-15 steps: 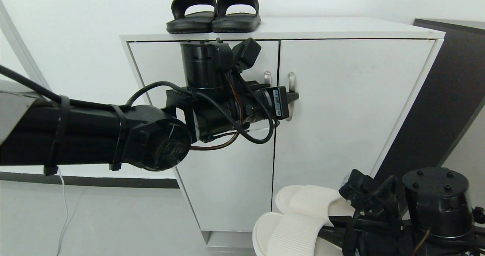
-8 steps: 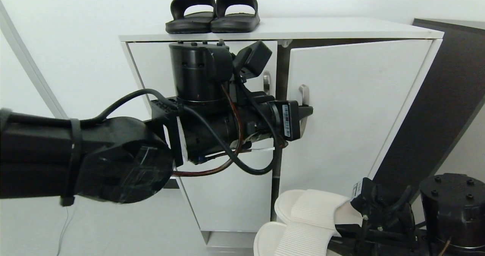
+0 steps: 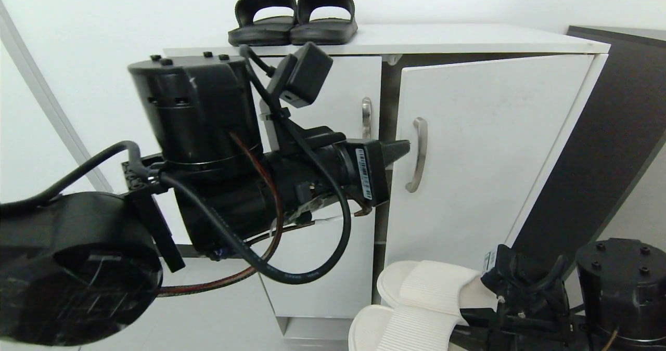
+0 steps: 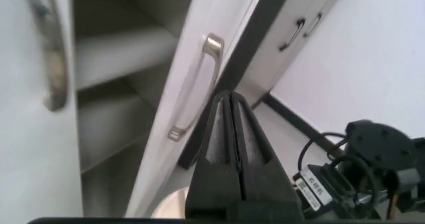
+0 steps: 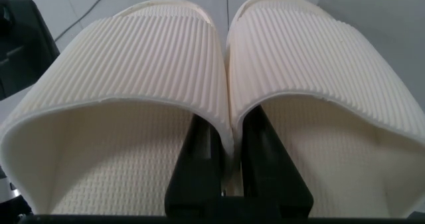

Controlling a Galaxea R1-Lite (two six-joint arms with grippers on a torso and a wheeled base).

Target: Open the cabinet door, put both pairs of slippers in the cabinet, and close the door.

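Observation:
The white cabinet (image 3: 468, 39) has its right door (image 3: 484, 148) ajar, with a dark gap beside the closed left door (image 3: 333, 91). My left gripper (image 3: 403, 149) hangs shut and empty just left of the right door's handle (image 3: 416, 156), apart from it. In the left wrist view the shut left gripper (image 4: 232, 134) points at that handle (image 4: 196, 84), and shelves (image 4: 113, 51) show inside. Black slippers (image 3: 293, 18) rest on the cabinet top. Low at the right, my right gripper (image 3: 486, 296) is shut on the white slippers (image 3: 416, 299); its fingers (image 5: 199, 164) pinch the pair's inner walls (image 5: 229, 98) together.
The left door's handle (image 3: 366, 118) is close to my left gripper. A dark panel (image 3: 598, 148) stands right of the cabinet. White wall and pale floor (image 3: 208, 320) lie to the left, with a thin cable (image 3: 86, 288) hanging there.
The right door has swung from closed to ajar, pulled by my left gripper. That gripper has since come off the handle and drawn back to the left. The white slippers have hardly moved.

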